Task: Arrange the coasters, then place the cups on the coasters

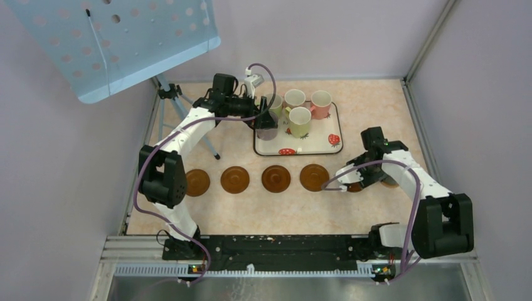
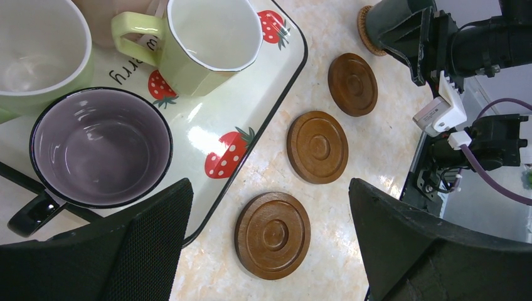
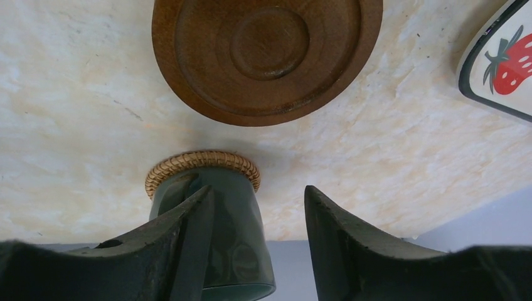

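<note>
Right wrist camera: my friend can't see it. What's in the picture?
A dark green cup stands on a woven tan coaster inside the open right gripper. Beyond it on the marbled table lies a round brown wooden coaster, and a corner of a strawberry-print tray peeks in at the right.

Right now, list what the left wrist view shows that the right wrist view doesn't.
Only the left wrist: the purple cup and light green cups on the strawberry tray, plus two more brown coasters in the row.
Only the right wrist: the gap showing on one side between the right arm's own jaws and the dark green cup.
Both: the woven coaster under that cup, the brown coaster next to it, and part of the tray.
</note>
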{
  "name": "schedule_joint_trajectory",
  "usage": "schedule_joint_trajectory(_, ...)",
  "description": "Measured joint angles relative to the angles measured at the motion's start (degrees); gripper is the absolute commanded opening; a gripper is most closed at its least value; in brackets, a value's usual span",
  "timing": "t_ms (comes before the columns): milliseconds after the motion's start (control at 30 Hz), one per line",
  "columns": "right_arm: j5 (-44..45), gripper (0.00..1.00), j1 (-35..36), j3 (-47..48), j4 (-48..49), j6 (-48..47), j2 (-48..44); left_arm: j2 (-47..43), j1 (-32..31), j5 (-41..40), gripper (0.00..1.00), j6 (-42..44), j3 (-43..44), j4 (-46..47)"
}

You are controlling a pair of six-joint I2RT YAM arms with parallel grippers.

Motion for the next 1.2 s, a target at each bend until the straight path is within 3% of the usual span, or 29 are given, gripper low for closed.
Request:
schedule_joint_trajectory(233, 0.5, 0.60, 0.0, 0.0, -0.2, -1.9, -0.2, 0.0, 0.0, 0.1, 0.99, 0.0, 0.0, 0.0)
schedule_joint_trajectory(300, 0.6, 0.74, 0.0, 0.0, -0.3, -2.1, -0.6, 0.0, 0.0, 0.2, 0.99, 0.0, 0.0, 0.0)
schedule_joint_trajectory(333, 0.7, 0.75, 0.0, 0.0, -0.4, -2.3, -0.7, 0.0, 0.0, 0.2, 0.99, 0.0, 0.0, 0.0)
schedule_joint_trajectory(867, -2.7, 0.78, -0.2, 0.7, -3.1, -3.3, -3.2, 0.0, 0.0, -0.4, 0.99, 0.1, 0.0, 0.1)
schedule_joint_trajectory(1033, -10.4, 0.81, -0.2, 10.3, -4.5, 5.7, -1.1, 0.0, 0.0, -3.3, 0.99, 1.5, 0.3, -1.2)
schedule_joint_trajectory(1200, -17.7, 0.81, -0.1, 27.3, -4.6, 22.1, 8.2, 1.6, 0.0, -7.3, 0.99, 6.1, 5.4, -5.6)
